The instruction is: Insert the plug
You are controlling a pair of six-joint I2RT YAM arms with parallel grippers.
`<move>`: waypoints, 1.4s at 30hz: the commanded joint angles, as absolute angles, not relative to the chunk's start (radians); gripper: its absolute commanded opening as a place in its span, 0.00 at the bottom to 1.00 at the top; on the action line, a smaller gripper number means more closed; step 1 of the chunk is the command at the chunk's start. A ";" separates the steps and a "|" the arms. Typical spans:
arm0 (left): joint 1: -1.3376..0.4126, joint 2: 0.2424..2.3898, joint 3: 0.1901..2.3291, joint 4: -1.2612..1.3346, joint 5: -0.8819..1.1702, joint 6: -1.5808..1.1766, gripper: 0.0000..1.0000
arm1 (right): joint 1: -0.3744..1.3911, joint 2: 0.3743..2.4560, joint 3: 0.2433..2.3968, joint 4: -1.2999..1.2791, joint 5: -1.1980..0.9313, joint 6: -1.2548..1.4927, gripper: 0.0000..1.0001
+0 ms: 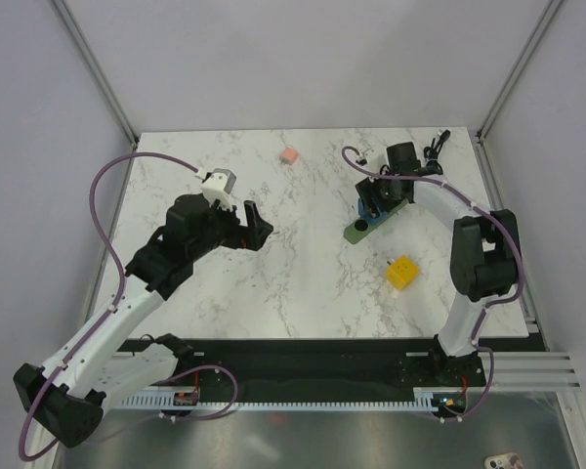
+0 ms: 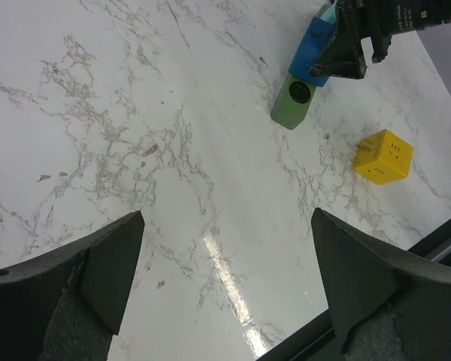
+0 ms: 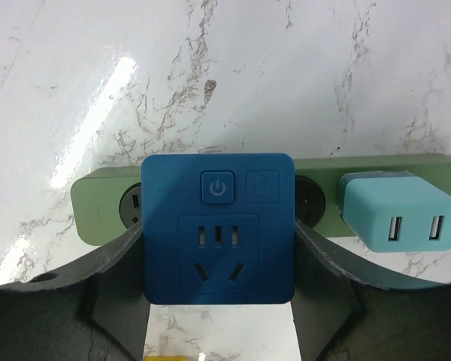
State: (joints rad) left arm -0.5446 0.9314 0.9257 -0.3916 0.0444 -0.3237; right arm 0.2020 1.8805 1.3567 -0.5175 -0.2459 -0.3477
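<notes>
Right hand (image 3: 218,259) grips blue plug (image 3: 218,226) at green strip (image 3: 98,203); left hand (image 2: 225,226) released

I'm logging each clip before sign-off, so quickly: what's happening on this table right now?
The right tool grips a blue adapter by its sides, holding it at the green power strip, next to a light-blue USB charger already on the strip. Whether the adapter is fully seated cannot be told. The left tool is open and holds nothing, hovering over the marble table away from the strip. A yellow cube and a small pink block lie untouched.
</notes>
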 commanded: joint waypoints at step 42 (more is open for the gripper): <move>-0.540 0.900 0.914 -0.371 0.011 -0.287 1.00 | 0.209 1.764 1.261 -0.502 -0.144 -0.221 0.68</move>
State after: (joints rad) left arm -0.5446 0.9195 0.9142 -0.3916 0.0273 -0.3237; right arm 0.2188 1.7733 1.2369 -0.3759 -0.1734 -0.2615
